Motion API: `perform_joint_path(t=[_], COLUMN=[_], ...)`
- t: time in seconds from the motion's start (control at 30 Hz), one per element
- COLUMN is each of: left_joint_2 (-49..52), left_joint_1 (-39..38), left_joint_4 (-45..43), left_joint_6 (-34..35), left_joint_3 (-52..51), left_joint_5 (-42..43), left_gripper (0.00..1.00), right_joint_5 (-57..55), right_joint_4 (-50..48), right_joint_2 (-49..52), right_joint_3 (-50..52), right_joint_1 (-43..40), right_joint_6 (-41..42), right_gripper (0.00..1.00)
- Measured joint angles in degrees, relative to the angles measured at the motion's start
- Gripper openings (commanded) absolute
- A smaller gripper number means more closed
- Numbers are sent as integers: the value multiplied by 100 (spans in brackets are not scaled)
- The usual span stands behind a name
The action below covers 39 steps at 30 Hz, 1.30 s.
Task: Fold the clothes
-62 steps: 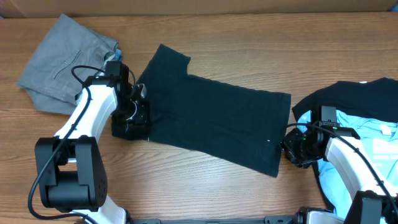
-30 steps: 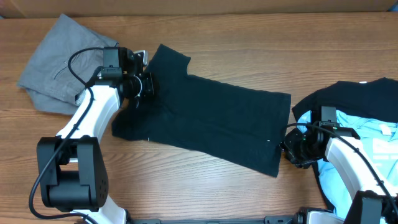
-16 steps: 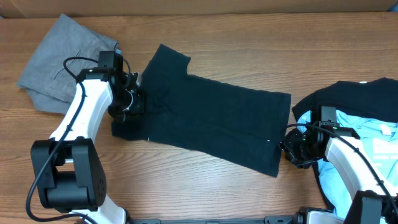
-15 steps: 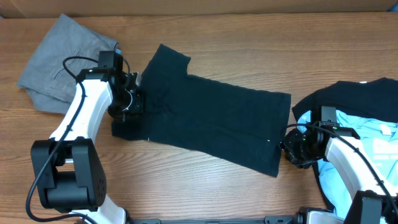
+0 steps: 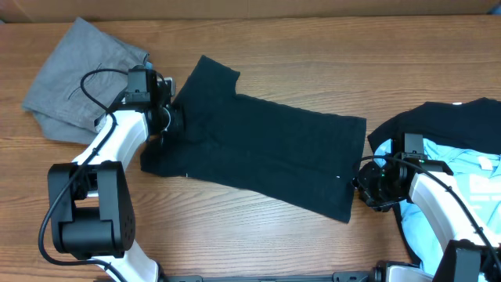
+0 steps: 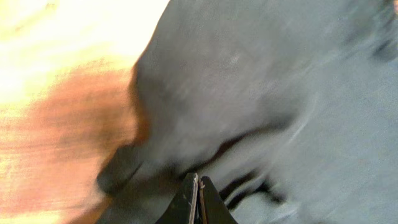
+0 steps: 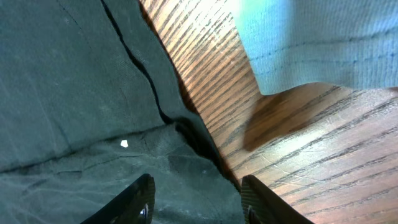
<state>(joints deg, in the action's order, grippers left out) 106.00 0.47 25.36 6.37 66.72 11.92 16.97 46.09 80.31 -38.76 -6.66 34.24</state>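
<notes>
down low, left claw (image 6: 198,198) shut over navy t-shirt (image 5: 266,157) — right claw (image 7: 198,194) half open, empty

From above, the light is bright and even, and everything looks sharp. The left wrist picture is all smeared; the table (image 6: 37,37) glows too white in its corner. The right wrist picture is clear, with a dark shadow under the blue shirt (image 7: 323,37).
</notes>
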Motion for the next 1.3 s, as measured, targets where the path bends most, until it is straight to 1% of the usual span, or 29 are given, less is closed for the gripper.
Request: perform_joint_path(t=[0.03,0.13,0.2,0.27,0.37,0.43,0.5,0.53,0.7,0.77,0.9,0.97,1.03,1.3], left_joint_2=[0,7,7,7,7,7,9,15,212,352,568,730,804,802], left_joint_1=[0,0,0,-11,-107,-221,-339,-391,-461,-461,-461,-461,-461,-461], left_joint_4=[-103,-57,264,640,1296,1657,1757,1784,1687,1539,1464,1438,1403,1408], left_joint_6=[31,144,195,177,74,63,50,50,50,48,-2,-37,-52,-66], left_joint_3=[33,402,822,1141,1307,1268,1158,1080,881,872,872,872,866,863], left_joint_5=[114,520,807,1029,1106,890,662,549,208,101,44,79,127,264], left_gripper=[8,23,29,35,35,31,29,33,36,35,28,15,4,4], right_joint_5=[0,0,-2,-2,-2,-2,-2,0,-2,0,0,0,-2,0], right_joint_4=[2,0,11,35,42,39,39,39,39,42,44,52,50,52], right_joint_2=[0,0,0,0,0,0,0,0,0,0,0,0,0,0], right_joint_3=[0,0,0,0,0,0,0,0,0,0,0,0,0,0], right_joint_1=[0,0,0,0,0,0,0,0,0,0,0,0,0,0], right_joint_6=[4,2,2,2,0,0,-2,-2,0,-2,-20,-46,-61,-90], right_gripper=[48,48,49,52,52,53,53,53,53,53,53,53,53,53])
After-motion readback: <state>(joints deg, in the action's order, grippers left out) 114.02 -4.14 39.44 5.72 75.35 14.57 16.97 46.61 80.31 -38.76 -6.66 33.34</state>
